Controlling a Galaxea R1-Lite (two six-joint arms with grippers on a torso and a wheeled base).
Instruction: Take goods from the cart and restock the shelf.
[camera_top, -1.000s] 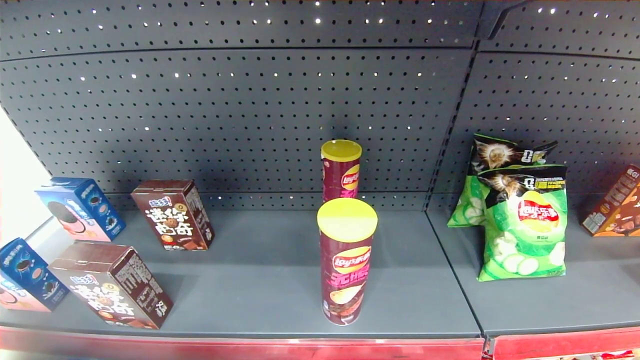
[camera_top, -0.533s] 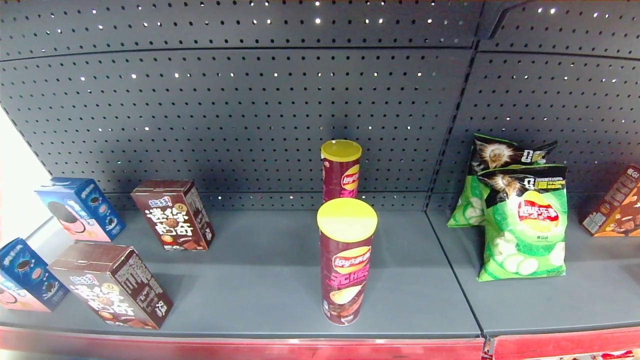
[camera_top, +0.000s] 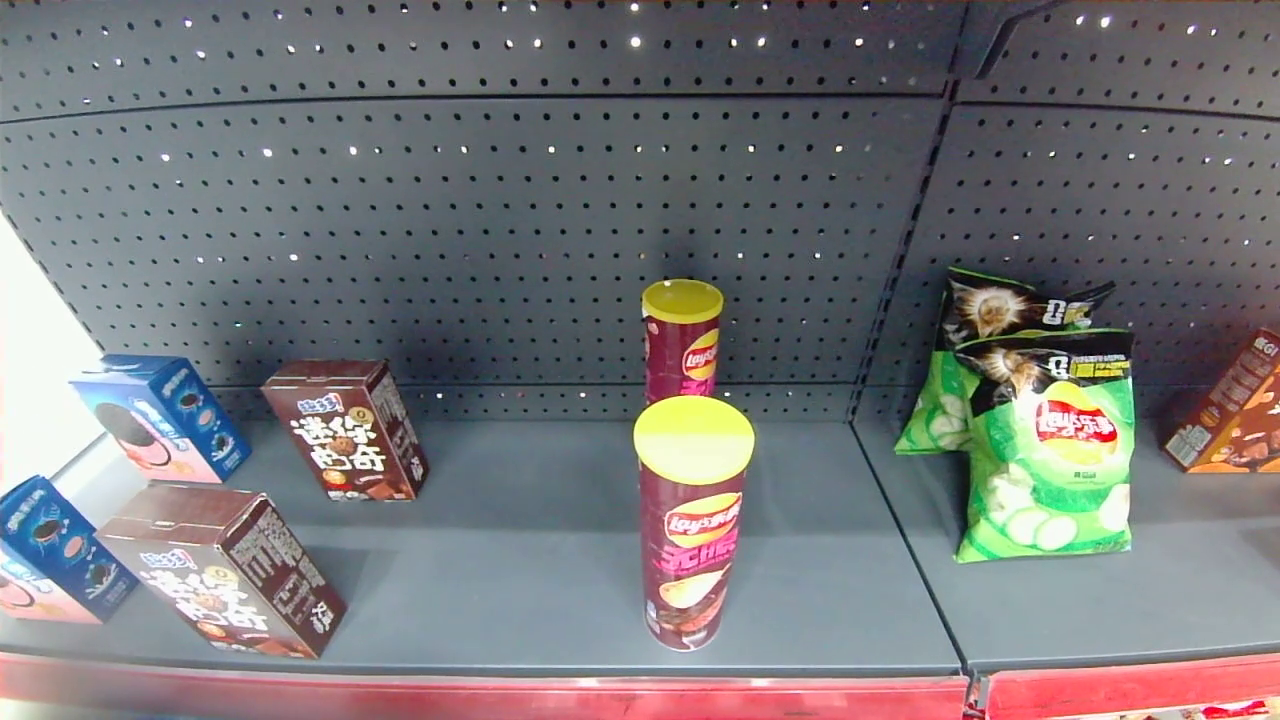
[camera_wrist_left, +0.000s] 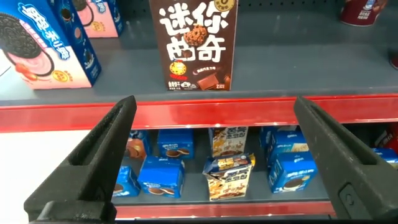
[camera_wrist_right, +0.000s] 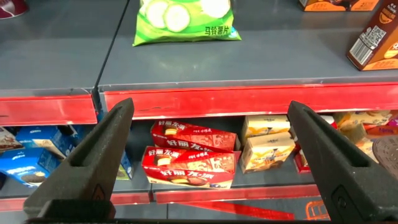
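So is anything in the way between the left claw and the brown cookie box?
Nothing visible. The open left gripper faces the brown box at the front of the shelf, with open air between.

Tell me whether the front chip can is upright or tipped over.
Upright. The front chip can stands on its base on the shelf, yellow lid on top.

A shop: pegboard-backed shelf (camera_top: 520, 560) with red edge stocked with snack boxes (camera_top: 348, 430) and crisp bags (camera_top: 1045, 445).
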